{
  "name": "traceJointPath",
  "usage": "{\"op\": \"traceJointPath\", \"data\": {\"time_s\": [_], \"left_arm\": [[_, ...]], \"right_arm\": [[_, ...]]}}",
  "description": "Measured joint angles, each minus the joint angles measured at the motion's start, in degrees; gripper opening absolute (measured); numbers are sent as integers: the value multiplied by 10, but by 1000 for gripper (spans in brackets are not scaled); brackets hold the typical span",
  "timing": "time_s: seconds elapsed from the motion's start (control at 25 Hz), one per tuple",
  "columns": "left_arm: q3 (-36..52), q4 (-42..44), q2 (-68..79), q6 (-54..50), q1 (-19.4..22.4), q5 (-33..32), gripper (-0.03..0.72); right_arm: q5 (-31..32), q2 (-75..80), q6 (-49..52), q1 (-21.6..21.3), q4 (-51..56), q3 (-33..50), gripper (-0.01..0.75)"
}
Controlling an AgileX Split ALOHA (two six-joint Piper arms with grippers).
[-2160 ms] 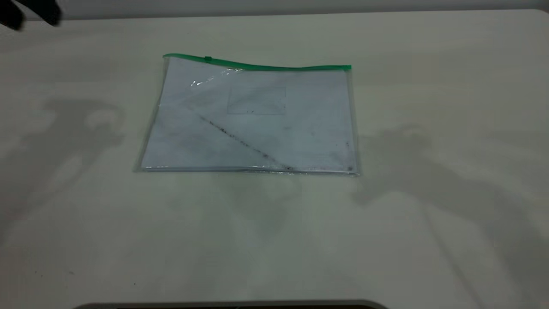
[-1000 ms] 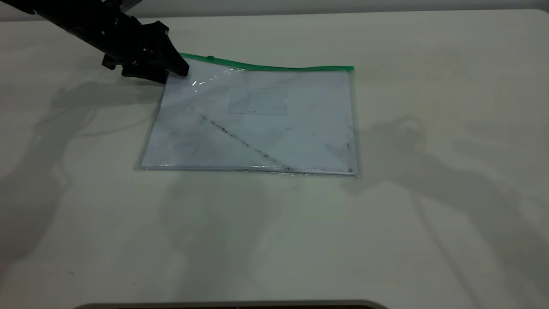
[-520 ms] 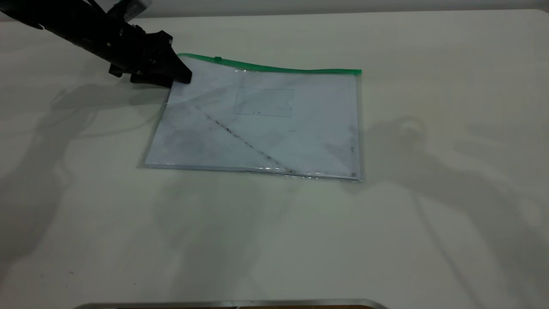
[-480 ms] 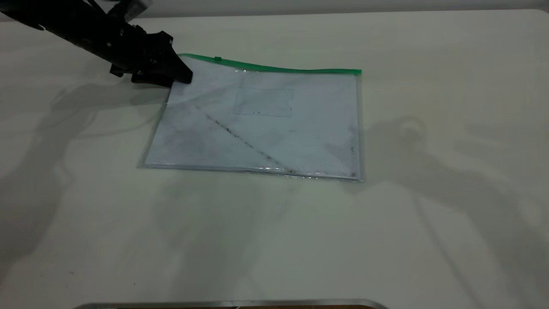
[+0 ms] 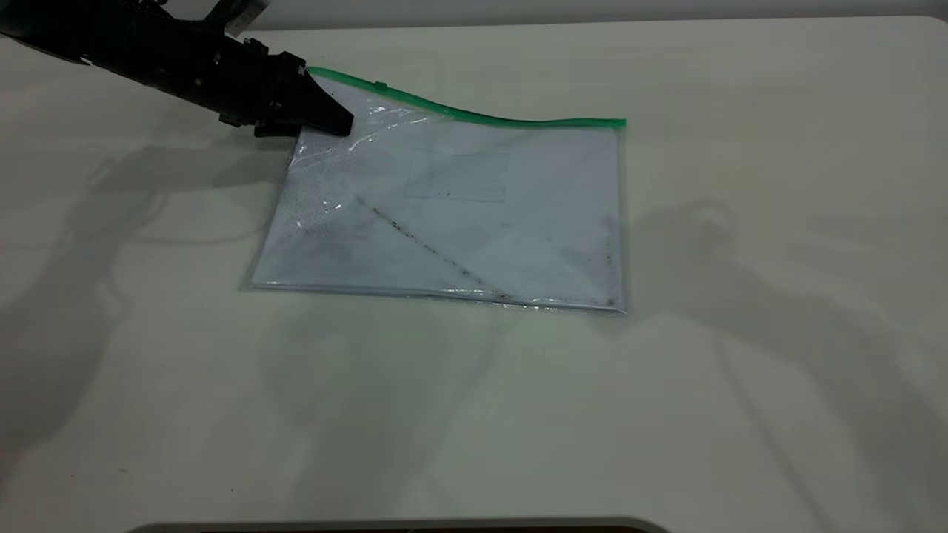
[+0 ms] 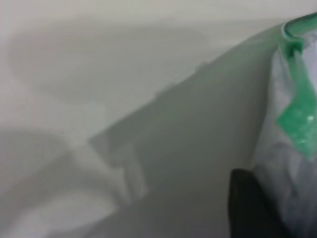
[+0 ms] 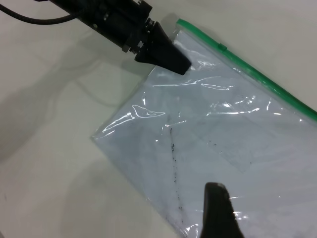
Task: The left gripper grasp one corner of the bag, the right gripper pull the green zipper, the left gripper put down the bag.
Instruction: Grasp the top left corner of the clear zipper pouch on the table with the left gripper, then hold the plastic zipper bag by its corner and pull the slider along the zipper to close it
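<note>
Gripping bag [image 5: 459, 215] corner, left gripper [image 5: 329, 118] jaws clamped, corner raised; right gripper [image 7: 218, 210] aperture unclear; next: green zipper [image 5: 474, 115] pull.

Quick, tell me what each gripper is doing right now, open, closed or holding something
Left gripper: shut on the bag, at its far-left corner by the green zipper, corner lifted.
Right gripper: above the bag; open or closed cannot be told.

Glossy clear plastic bag [image 5: 474, 215] (creased, glinting), matt green plastic zipper [image 5: 474, 115], smooth matt table [image 5: 474, 414]
</note>
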State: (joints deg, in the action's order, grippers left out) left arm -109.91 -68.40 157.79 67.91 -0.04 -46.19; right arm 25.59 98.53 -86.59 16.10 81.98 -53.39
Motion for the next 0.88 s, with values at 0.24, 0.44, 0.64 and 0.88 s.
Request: {"op": "traceJointPath", "data": {"time_s": [0.24, 0.44, 0.64, 0.88], "left_arm": [[0, 2, -1, 3, 0, -4, 53], [0, 6, -31, 27, -1, -99, 53], [0, 42, -84, 97, -12, -186, 53], [0, 146, -132, 150, -51, -195, 52]], "right_arm": [[0, 0, -37, 0, 6, 0, 492], [0, 1, -130, 0, 48, -1, 479], [1, 19, -237, 0, 130, -1, 479], [32, 67, -321, 0, 189, -35, 479]]}}
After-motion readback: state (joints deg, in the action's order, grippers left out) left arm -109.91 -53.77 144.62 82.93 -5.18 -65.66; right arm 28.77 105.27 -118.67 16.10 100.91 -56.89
